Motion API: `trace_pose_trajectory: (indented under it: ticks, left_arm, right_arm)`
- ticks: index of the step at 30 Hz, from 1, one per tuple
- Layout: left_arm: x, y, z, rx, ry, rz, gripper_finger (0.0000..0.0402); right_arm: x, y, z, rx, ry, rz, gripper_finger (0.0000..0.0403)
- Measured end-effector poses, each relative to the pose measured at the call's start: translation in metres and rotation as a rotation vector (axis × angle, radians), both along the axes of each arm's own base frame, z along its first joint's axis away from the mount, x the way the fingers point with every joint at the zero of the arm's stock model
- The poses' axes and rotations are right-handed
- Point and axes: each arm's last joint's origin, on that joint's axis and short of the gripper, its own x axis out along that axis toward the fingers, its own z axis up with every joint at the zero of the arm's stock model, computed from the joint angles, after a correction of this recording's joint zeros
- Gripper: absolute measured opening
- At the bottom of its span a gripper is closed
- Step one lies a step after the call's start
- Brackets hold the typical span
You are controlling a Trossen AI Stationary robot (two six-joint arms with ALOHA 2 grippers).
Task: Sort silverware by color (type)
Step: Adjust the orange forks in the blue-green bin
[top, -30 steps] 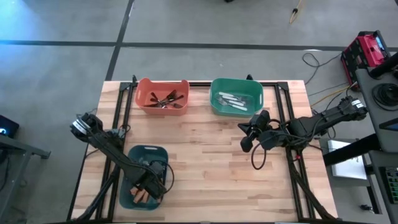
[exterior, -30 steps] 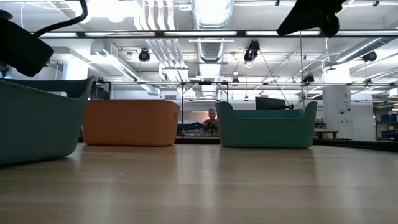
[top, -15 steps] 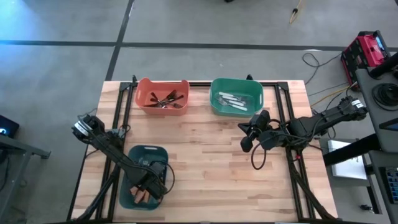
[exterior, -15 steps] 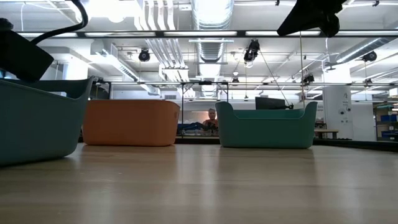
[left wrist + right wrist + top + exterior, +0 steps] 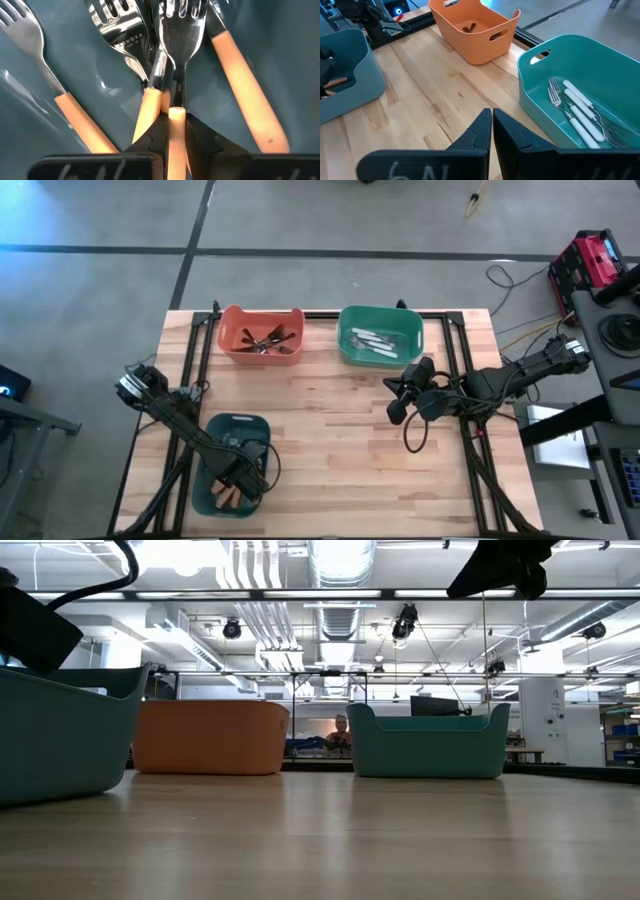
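Down in the blue bin (image 5: 214,430) at the desk's (image 5: 330,440) near-left corner, the left gripper (image 5: 170,142) is clenched on the handle of 1 orange-handled fork (image 5: 174,90), with more orange-handled forks (image 5: 240,85) lying beside it. The right gripper (image 5: 491,131), fingers pressed together and empty, hovers over the desk near the green bin (image 5: 380,338) holding white-handled forks (image 5: 580,112). Dark forks (image 5: 268,340) lie in the orange bin (image 5: 235,330).

A pale wooden surface (image 5: 330,430) stands on a grey concrete floor (image 5: 100,280) crossed by dark lines. A red case (image 5: 588,260) and loose cables (image 5: 520,330) lie on the floor beside it. Beyond the surface, the room has silver ceiling ducts (image 5: 340,560), bright strip lights (image 5: 330,594), and a seated person (image 5: 341,730) far back.
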Motion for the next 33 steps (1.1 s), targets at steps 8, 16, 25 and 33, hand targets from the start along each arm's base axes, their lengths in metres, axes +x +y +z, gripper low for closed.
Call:
trace_pose_trajectory:
  ticks: [8,16,25,33]
  left_arm:
    - [-0.003,0.002,0.010,-0.032,-0.008,0.017,0.0021]
    - [-0.006,0.005,0.023,-0.057,-0.032,0.067,0.0021]
    - [-0.018,0.014,0.034,-0.004,0.031,0.189,0.0022]
    - [-0.024,0.020,0.027,0.053,0.086,0.254,0.0024]
  right_arm:
    - [0.000,0.000,0.000,0.010,0.006,0.012,0.0009]
    - [0.000,0.000,0.000,0.011,0.006,0.014,0.0009]
    - [0.000,0.000,0.000,0.009,0.008,0.017,0.0009]
    - [0.000,0.000,0.000,-0.016,0.023,0.033,0.0009]
